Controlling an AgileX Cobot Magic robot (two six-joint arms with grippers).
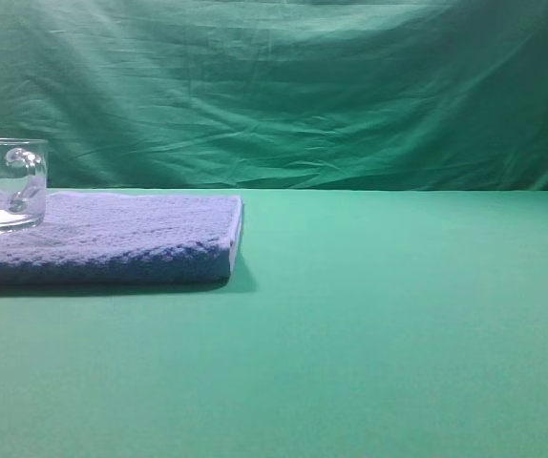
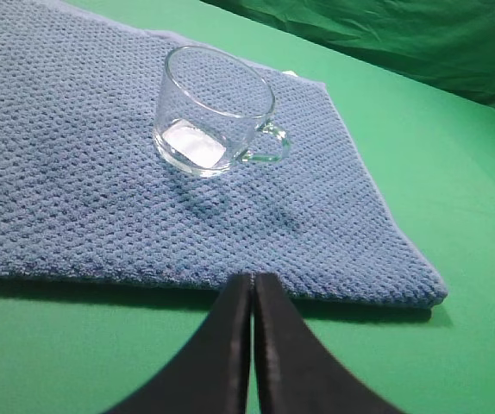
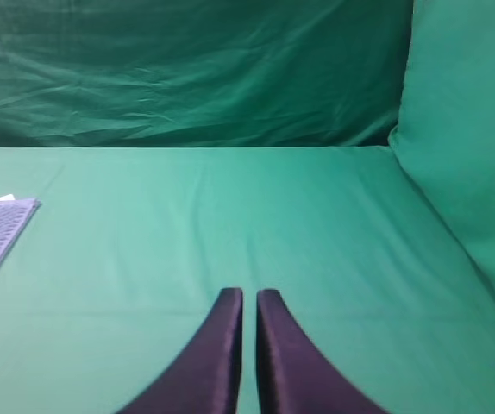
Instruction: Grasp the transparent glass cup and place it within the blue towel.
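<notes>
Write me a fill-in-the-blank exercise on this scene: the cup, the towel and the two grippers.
1. The transparent glass cup stands upright on the ____.
2. Seen from the left wrist, the cup's handle points toward the ____ side of the picture.
3. The left gripper has its jaws ____, apart from the cup.
4. The right gripper hangs over the bare ____ cloth, holding nothing.

Missing words: blue towel; right; shut; green

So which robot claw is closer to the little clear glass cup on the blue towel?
Left. Left gripper sits by the blue towel under the clear glass cup; right gripper is off over green cloth.
</notes>
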